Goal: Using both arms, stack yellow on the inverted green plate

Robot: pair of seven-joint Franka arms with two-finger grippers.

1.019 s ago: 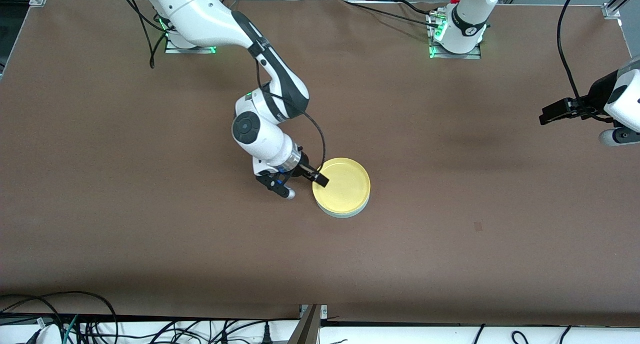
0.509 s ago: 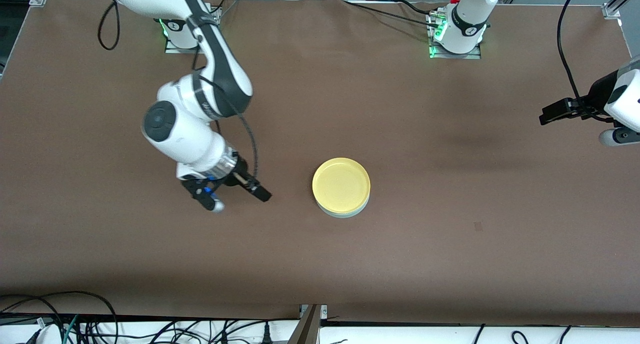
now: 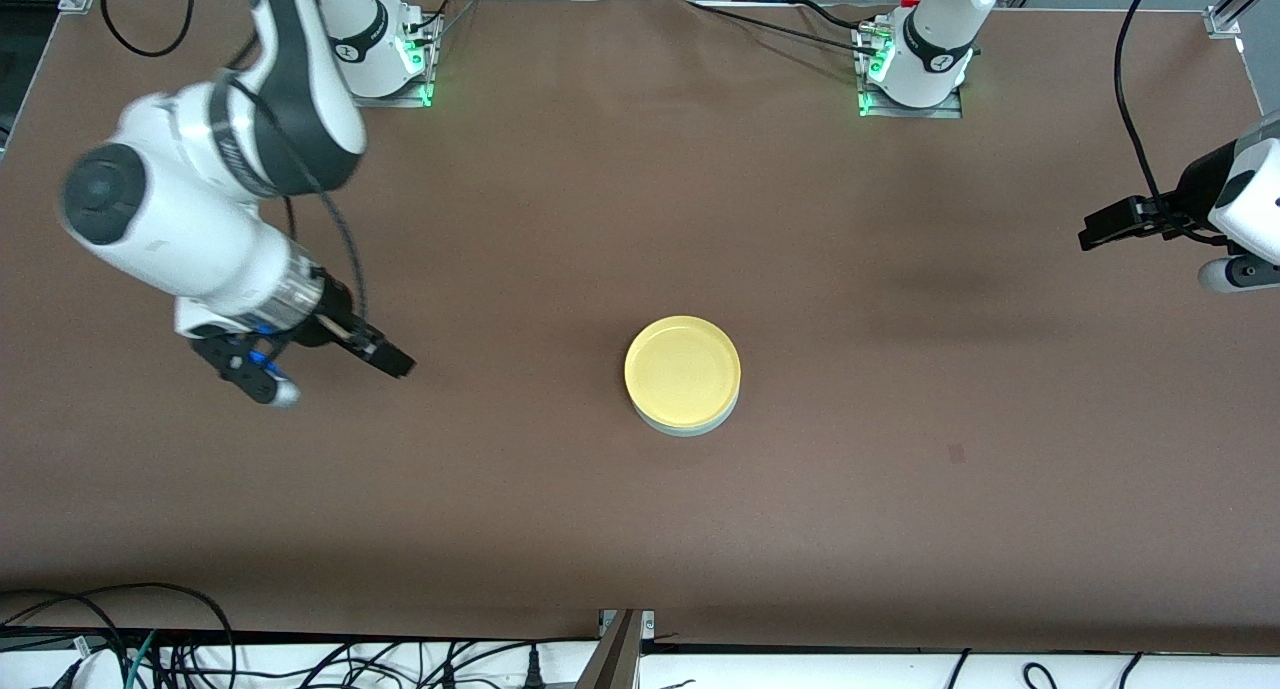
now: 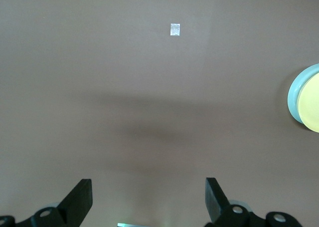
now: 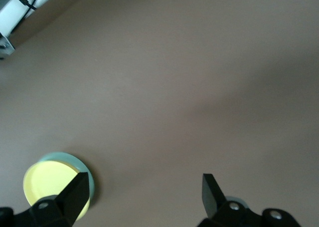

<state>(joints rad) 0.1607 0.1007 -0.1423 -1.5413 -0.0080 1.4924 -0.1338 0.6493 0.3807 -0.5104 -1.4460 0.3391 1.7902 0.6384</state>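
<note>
Now yellow [image 3: 682, 370] atop green plate [image 3: 688, 428], well apart from right claw [image 3: 330, 374].

The yellow plate [image 3: 682, 370] and green plate [image 3: 690, 428] look like smooth, matt plastic. The tabletop [image 3: 900, 469] is matt brown, cloth-like. Both arms have glossy white shells.

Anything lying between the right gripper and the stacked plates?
Nothing: in the front view only bare brown table separates the open right gripper from the yellow plate.
</note>
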